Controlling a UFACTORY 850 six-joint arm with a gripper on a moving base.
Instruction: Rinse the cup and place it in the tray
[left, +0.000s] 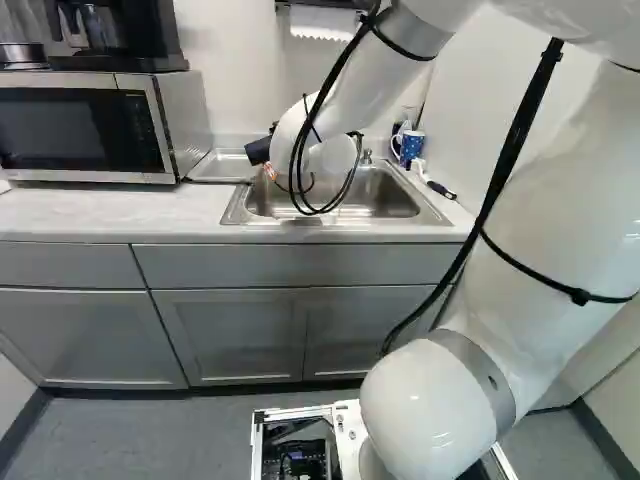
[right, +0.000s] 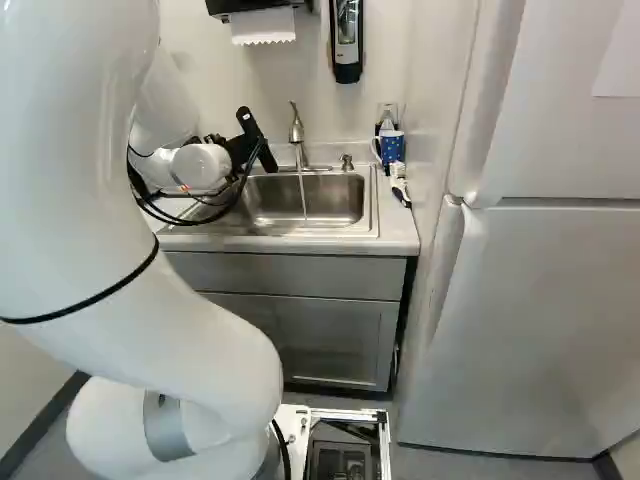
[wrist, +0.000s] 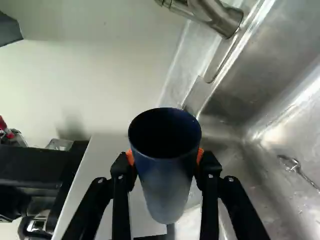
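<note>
The jaws grip the cup (wrist: 166, 180) near the sink (right: 340, 198), rinsing seems the step in hand, and the next move calls for guiding its mouth towards three o'clock in the right base view, beneath the faucet (right: 297, 132).

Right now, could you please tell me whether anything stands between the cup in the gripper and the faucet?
Nothing visible does: in the wrist view, only wall and sink show behind the gap from the cup, held in the gripper, to the faucet.
</note>
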